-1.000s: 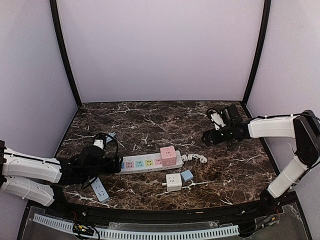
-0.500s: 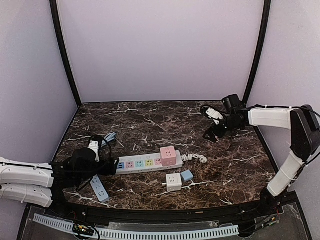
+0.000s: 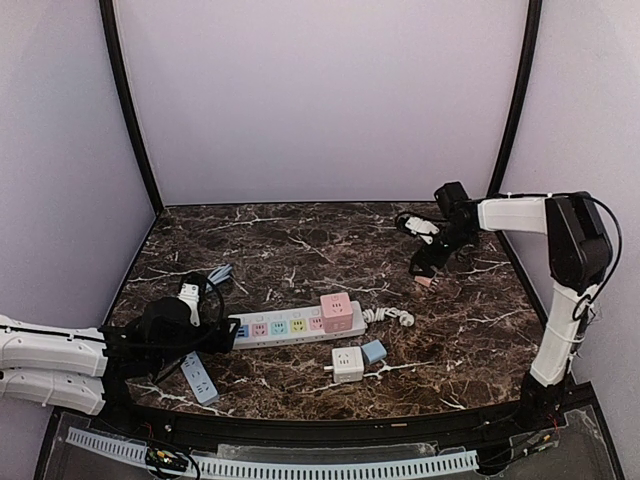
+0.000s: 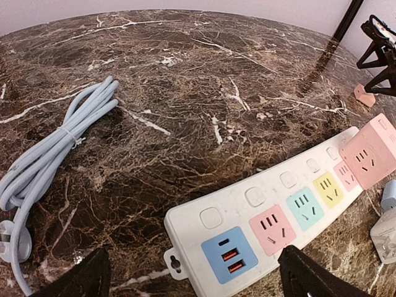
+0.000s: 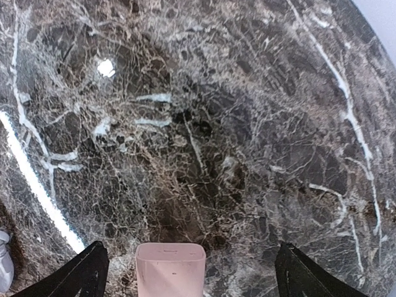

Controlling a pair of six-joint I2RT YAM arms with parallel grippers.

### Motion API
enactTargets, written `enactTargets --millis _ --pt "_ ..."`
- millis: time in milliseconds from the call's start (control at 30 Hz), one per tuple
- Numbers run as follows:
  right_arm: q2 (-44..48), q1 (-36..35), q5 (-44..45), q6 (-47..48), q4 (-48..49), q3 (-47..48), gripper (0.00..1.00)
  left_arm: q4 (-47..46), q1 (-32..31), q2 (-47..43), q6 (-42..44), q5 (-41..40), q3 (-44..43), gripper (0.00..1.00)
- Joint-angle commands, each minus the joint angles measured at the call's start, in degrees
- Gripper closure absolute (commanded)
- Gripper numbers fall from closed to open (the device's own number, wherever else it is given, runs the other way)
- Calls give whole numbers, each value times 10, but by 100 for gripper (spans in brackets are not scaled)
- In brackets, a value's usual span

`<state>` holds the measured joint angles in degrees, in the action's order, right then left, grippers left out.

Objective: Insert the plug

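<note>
The left arm is laid low along the near left side and stretched to the right. The left gripper is held level, its fingertips spread wide. The right arm is raised from its base, bent sharply at the elbow and reached leftward. The right gripper is pointed downward, its fingertips likewise parted wide.

Far marble open — power strip nearer
</note>
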<state>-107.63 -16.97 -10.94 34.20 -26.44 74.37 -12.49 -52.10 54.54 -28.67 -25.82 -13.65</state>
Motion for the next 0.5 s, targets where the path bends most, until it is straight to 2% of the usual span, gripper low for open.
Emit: enactTargets --millis 0,300,467 --pt "-27 9 -5 8 -64 28 9 -4 -2 -2 9 13 5 5" --pt "2 15 -11 -1 -64 -14 10 -1 -3 -13 9 13 8 6" --pt "3 15 -14 -14 -61 -24 16 -3 -3 -13 9 13 10 7"
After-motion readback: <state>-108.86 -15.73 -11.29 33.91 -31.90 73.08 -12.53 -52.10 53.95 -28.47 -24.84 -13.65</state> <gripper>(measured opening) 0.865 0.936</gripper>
